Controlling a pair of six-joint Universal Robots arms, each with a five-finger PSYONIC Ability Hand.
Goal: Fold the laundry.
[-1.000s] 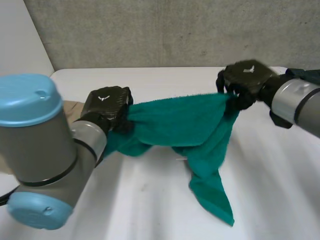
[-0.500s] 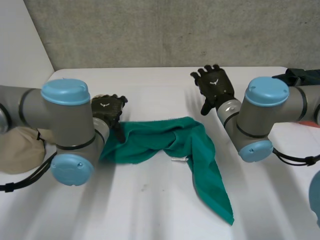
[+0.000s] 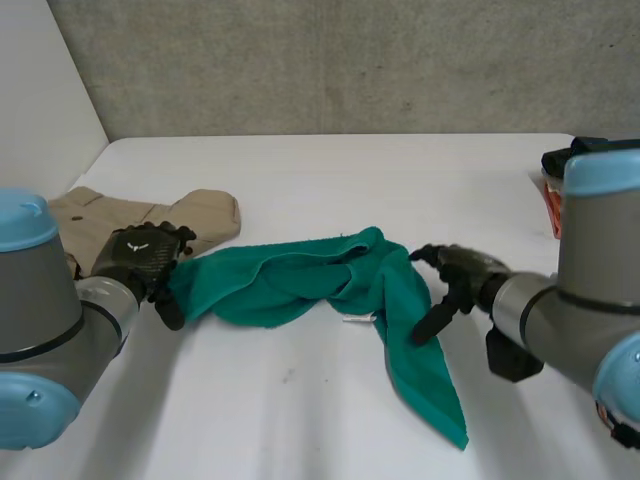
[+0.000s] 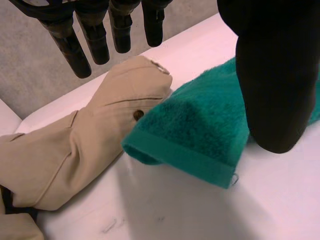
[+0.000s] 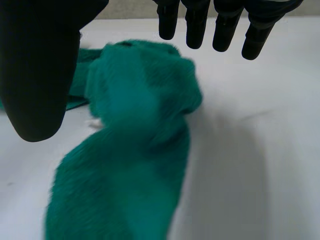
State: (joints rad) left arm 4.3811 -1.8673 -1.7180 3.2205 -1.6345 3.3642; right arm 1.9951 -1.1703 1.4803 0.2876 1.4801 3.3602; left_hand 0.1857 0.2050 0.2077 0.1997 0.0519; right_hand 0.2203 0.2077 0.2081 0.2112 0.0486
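White table (image 3: 320, 170), backed by a grey concrete wall (image 3: 330, 60), is bearing a green towel (image 3: 300, 280) bunched at its centre, one tail trailing toward 5 o'clock. The left hand (image 3: 140, 258) is hovering at the towel's 9 o'clock end and the right hand (image 3: 462, 272) at its 3 o'clock side, both with fingers straight, grasping nothing. A beige garment (image 3: 190, 212) is lying at the towel's 10 o'clock. Judged step: taking hold to spread the towel. Next, each hand needs to pinch a corner and draw it flat.

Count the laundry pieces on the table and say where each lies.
2. A green towel lies crumpled mid-table; a beige garment lies at the table's left side, beside the left hand. More may be hidden behind the right arm.
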